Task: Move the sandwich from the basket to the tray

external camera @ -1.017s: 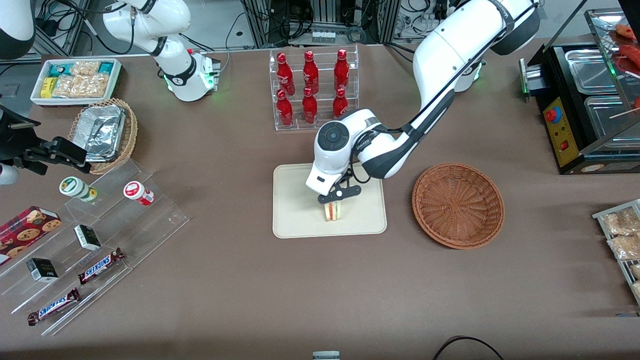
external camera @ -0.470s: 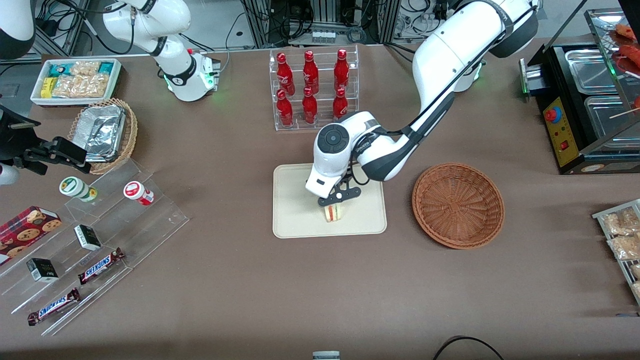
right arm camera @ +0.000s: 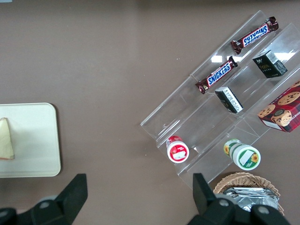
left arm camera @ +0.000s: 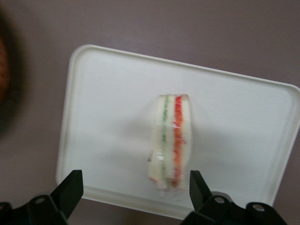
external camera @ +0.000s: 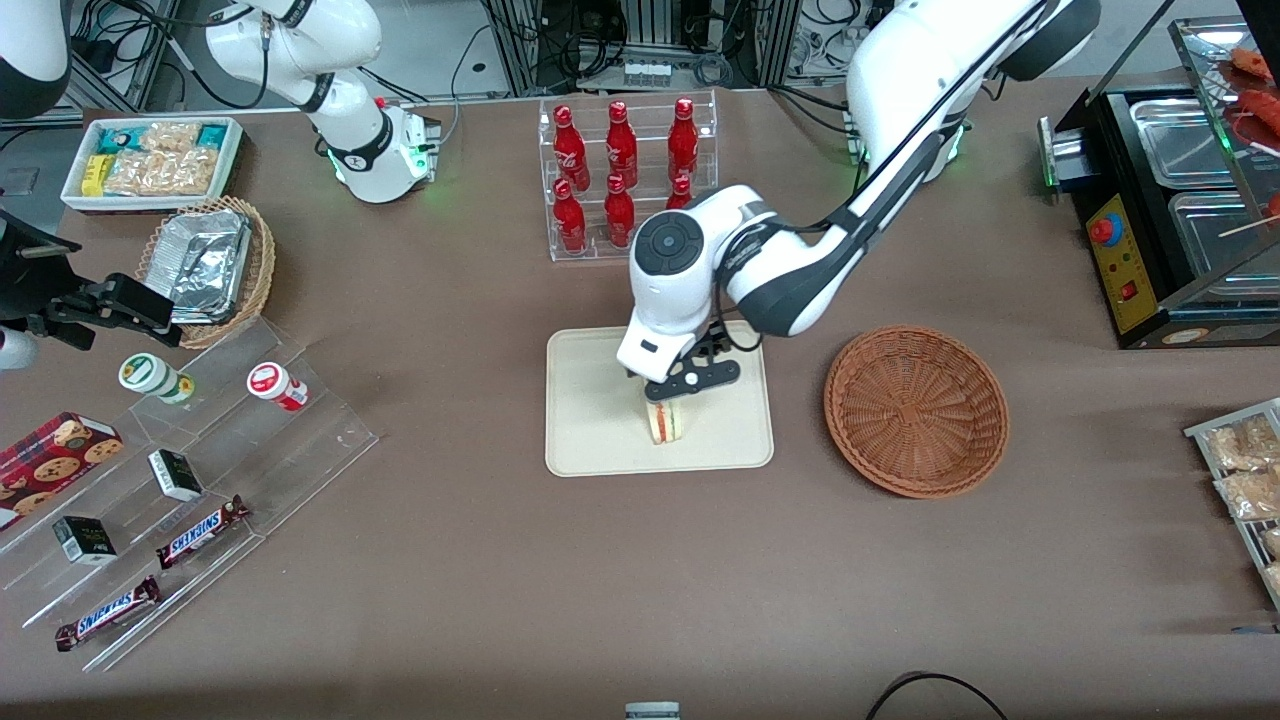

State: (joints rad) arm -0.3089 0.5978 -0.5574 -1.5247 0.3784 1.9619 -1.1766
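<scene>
Brown surface [external camera: 500,560] carries the cream tray [external camera: 590,420] and, well clear of the fingers [left arm camera: 70,187], the woven basket [external camera: 916,410]. The gripper [external camera: 672,395] hangs above the tray, fingers spread wide, holding nothing. Below and between them, the sandwich [left arm camera: 169,140] stands on edge on the tray.

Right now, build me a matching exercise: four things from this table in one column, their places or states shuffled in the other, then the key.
Things
1. sandwich
2. basket
3. gripper
4. tray

States
A. holds nothing
B. open, just above the sandwich
C. flat on the table, bearing the sandwich
D. standing on edge on the tray

Pairs: 1-D, 2-A, 3-B, 4-C
</scene>
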